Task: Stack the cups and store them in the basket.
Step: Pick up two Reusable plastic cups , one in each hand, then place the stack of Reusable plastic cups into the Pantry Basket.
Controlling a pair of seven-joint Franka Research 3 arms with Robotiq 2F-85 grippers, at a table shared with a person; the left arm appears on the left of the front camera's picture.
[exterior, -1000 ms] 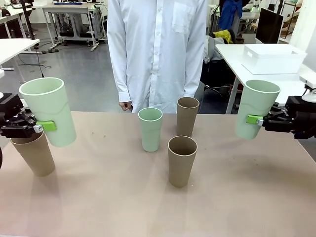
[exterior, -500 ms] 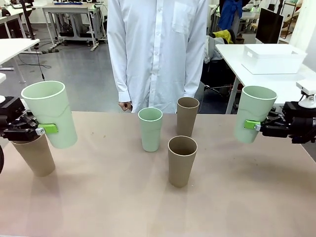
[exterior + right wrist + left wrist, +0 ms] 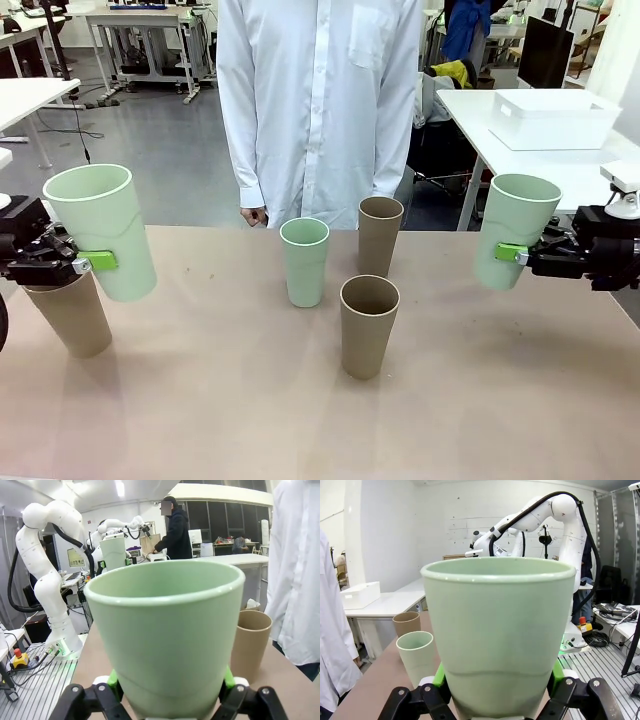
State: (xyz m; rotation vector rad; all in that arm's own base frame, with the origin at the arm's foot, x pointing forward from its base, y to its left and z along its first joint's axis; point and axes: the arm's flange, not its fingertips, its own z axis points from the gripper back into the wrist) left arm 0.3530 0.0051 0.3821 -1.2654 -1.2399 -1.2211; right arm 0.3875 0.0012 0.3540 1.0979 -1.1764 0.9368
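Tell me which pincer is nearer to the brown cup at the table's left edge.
Left. The left pincer hangs just above that brown cup; the right pincer is far across the table.

From my screen the mint cups point(image 3: 304, 262) and tan cups point(image 3: 369, 325) look smooth and matt, plastic-like. The worktop point(image 3: 200, 400) reads as a dull, smooth beige sheet. Upper right, the white basket point(image 3: 552, 125) looks like smooth plastic. The person's shirt point(image 3: 318, 100) is white cloth.
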